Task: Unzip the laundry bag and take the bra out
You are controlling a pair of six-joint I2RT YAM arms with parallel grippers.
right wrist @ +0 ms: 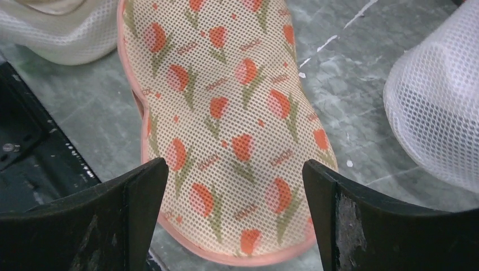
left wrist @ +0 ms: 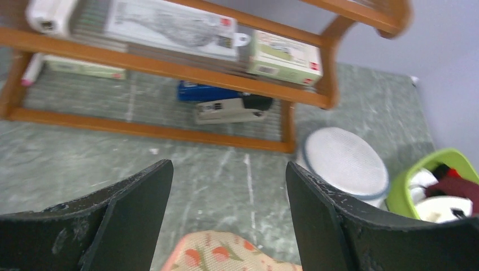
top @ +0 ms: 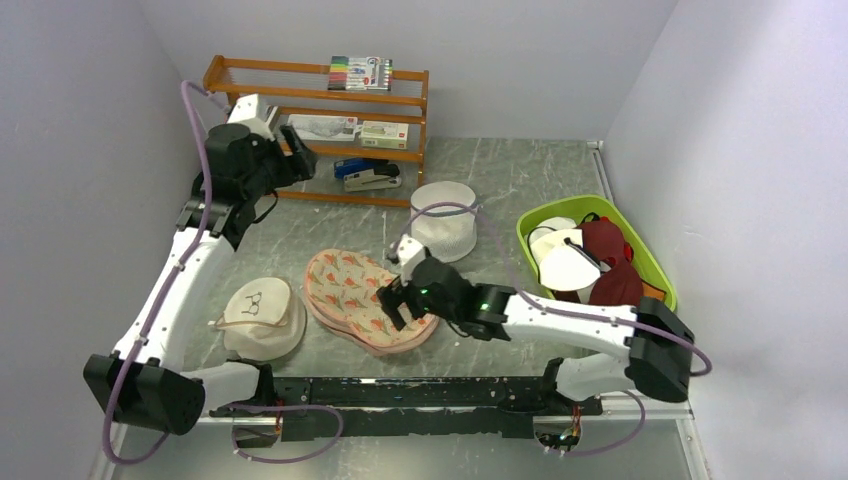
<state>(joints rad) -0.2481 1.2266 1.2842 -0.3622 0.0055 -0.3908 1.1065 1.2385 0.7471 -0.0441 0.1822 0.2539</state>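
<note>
The laundry bag [top: 362, 297], a flat two-lobed beige pouch with orange-red and green flowers, lies closed on the table's middle. It fills the right wrist view [right wrist: 226, 118], and its far tip shows in the left wrist view [left wrist: 220, 253]. My right gripper [top: 403, 302] is open and empty, hovering just above the bag's near-right lobe with its fingers [right wrist: 133, 214] straddling that end. My left gripper [top: 302, 160] is open and empty, raised high at the back left near the shelf. No bra shows outside the bag, and I cannot make out the zip.
A wooden shelf [top: 320, 100] with boxes and a stapler stands at the back. A white mesh cylinder [top: 444, 220] stands behind the bag. A round cream mesh bag with a bra-like drawing lies left of it. A green bin [top: 640, 262] with clothes sits right.
</note>
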